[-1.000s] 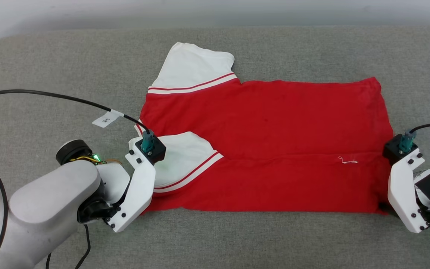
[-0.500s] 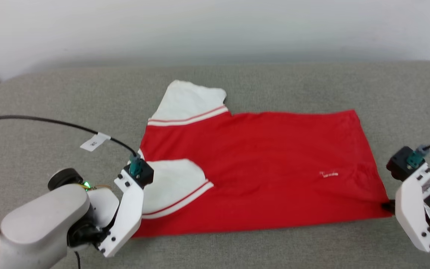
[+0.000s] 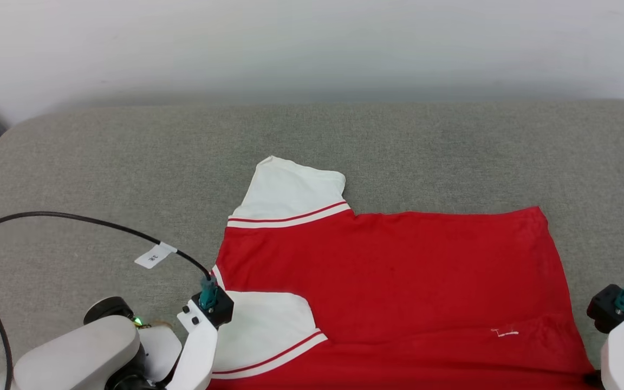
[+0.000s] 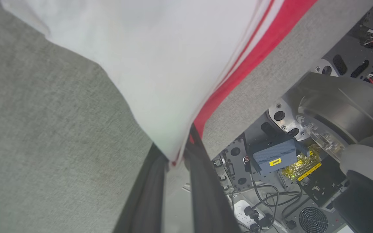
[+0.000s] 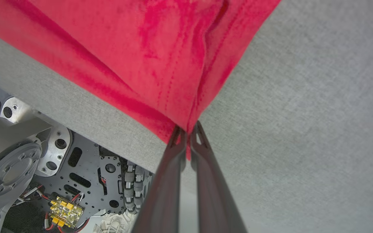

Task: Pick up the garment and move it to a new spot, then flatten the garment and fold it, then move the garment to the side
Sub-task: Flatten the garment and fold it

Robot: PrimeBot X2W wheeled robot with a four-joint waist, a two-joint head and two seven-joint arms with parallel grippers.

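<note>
1. Garment (image 3: 398,281) lies spread on the grey surface (image 3: 101,179). In your head view it fills the 6 o'clock part, and its near edge runs off the bottom of the view.
2. You see the red body mostly flat, plain red facing up, with a small white mark (image 3: 504,333) toward 5 o'clock.
3. One white sleeve (image 3: 290,192) sticks out from the body toward 11 o'clock. The second sleeve (image 3: 260,333) is folded onto the red at 7 o'clock, its striped trim showing.
4. Your left gripper (image 4: 176,158) is at that 7 o'clock corner. Its fingers (image 4: 151,181) are closed on the sleeve, where the white cloth and red edge meet.
5. Your right gripper (image 5: 188,129) is at the 5 o'clock corner. Its fingers (image 5: 170,168) are pinched tight on the red hem corner, and creases fan out from the grip.
6. A black cable (image 3: 73,219) with a white tag (image 3: 153,254) arcs over the surface at 8 o'clock to the left wrist.
7. Both wrist views show the surface's near edge, with the robot base (image 4: 303,155) below it.
</note>
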